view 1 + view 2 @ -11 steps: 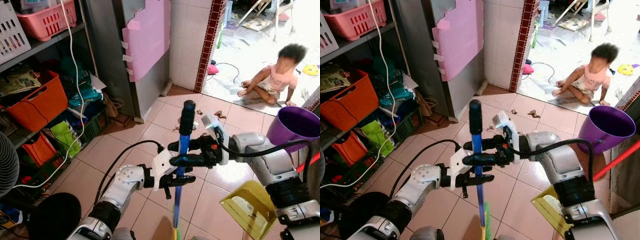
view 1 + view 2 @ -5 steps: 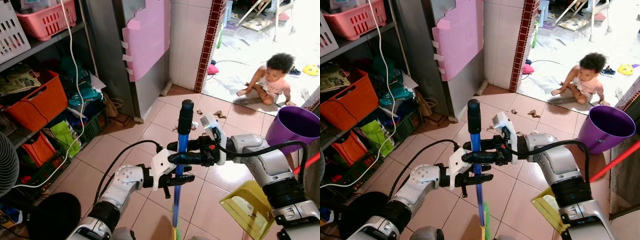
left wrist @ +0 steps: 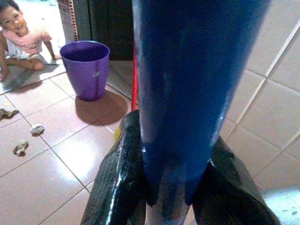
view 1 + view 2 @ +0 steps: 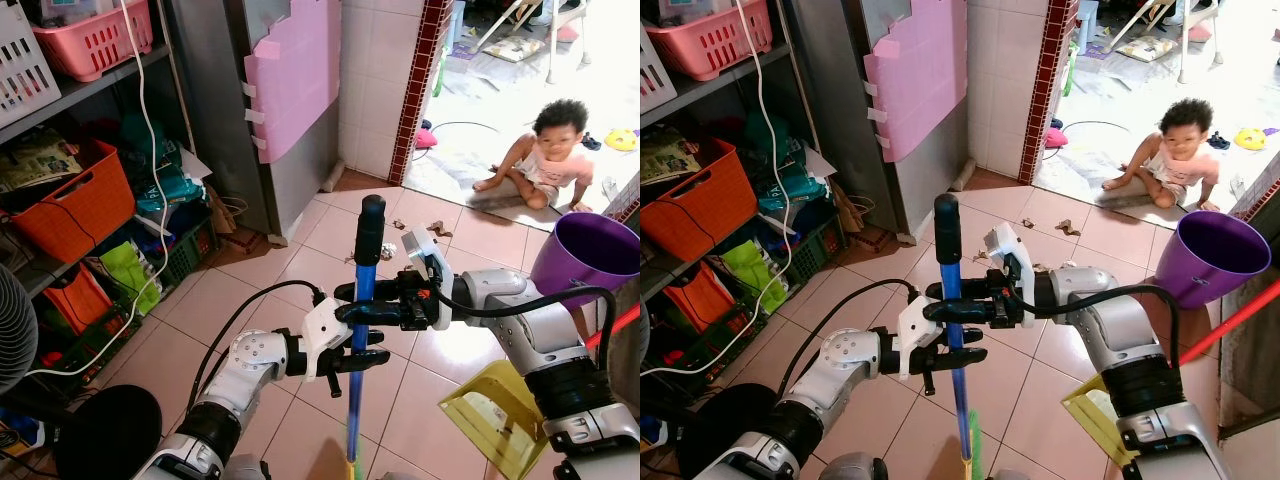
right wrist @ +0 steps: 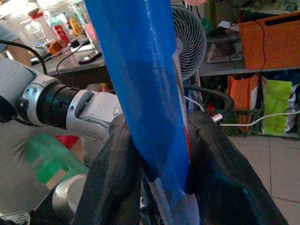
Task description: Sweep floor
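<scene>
A broom handle, blue with a black top, stands nearly upright in front of me. My right gripper is shut on it high up, and my left gripper is shut on it just below. Both wrist views show the blue broom handle pinched between black fingers. Scraps of litter lie on the pink tiled floor ahead, near a doorway. A yellow dustpan lies on the floor at my right.
A child sits on the floor beyond the doorway. A purple bin stands at right. Shelves with an orange crate and bags line the left. A pink foam panel is taped to a grey cabinet. A fan is at far left.
The broom handle and my right gripper have shifted slightly left. The child has sat up and turned the head.
</scene>
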`<state>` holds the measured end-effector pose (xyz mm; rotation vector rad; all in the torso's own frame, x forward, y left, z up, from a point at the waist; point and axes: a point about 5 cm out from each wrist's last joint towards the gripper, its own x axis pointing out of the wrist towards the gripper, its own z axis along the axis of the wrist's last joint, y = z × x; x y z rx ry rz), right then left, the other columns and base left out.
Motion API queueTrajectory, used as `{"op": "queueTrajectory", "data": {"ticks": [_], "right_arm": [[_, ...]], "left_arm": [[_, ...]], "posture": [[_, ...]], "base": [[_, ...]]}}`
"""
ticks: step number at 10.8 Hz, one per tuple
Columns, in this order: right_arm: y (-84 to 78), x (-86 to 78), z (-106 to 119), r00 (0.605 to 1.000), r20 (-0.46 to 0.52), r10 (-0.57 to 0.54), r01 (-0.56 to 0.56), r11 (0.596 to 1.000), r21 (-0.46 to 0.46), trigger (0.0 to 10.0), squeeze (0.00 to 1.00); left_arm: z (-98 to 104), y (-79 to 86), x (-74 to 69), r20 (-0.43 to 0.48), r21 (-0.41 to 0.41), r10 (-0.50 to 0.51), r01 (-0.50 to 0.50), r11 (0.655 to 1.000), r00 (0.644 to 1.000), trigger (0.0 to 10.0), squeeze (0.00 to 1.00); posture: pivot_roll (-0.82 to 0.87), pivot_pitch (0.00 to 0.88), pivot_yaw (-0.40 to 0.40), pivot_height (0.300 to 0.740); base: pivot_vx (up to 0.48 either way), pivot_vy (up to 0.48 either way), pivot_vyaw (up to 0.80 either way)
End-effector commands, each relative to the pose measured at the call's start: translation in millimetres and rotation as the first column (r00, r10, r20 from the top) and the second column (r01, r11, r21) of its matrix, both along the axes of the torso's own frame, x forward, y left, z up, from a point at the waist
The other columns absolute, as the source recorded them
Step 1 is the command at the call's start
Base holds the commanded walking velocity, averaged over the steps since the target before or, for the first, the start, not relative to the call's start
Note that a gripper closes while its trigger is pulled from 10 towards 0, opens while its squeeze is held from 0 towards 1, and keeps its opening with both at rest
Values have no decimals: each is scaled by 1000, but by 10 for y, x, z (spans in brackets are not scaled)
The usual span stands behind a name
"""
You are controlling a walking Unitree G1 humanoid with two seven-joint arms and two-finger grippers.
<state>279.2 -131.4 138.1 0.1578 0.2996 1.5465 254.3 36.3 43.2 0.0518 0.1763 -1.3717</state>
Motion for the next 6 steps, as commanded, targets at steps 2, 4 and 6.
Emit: {"op": "queueTrajectory", "data": {"ticks": [2, 4, 6], "right_arm": [[13, -21, -1, 1000, -27, -4, 5, 1000, 21, 0, 0], [6, -17, 3, 1000, -23, -6, 7, 1000, 19, 0, 0], [0, -15, 6, 1000, -19, -10, 10, 1000, 17, 0, 0]], "left_arm": [[102, -11, 73, 62, -14, 9, -8, 1000, 998, 1255, 0], [99, -15, 73, 64, -12, 11, -10, 1000, 998, 1412, 0], [89, -17, 67, 65, -9, 12, -12, 1000, 998, 1804, 0]], "posture": [[-98, 0, 26, 740], [-100, 0, 24, 740], [-102, 0, 21, 740]], "base": [[0, 0, 0], [0, 0, 0], [0, 0, 0]]}}
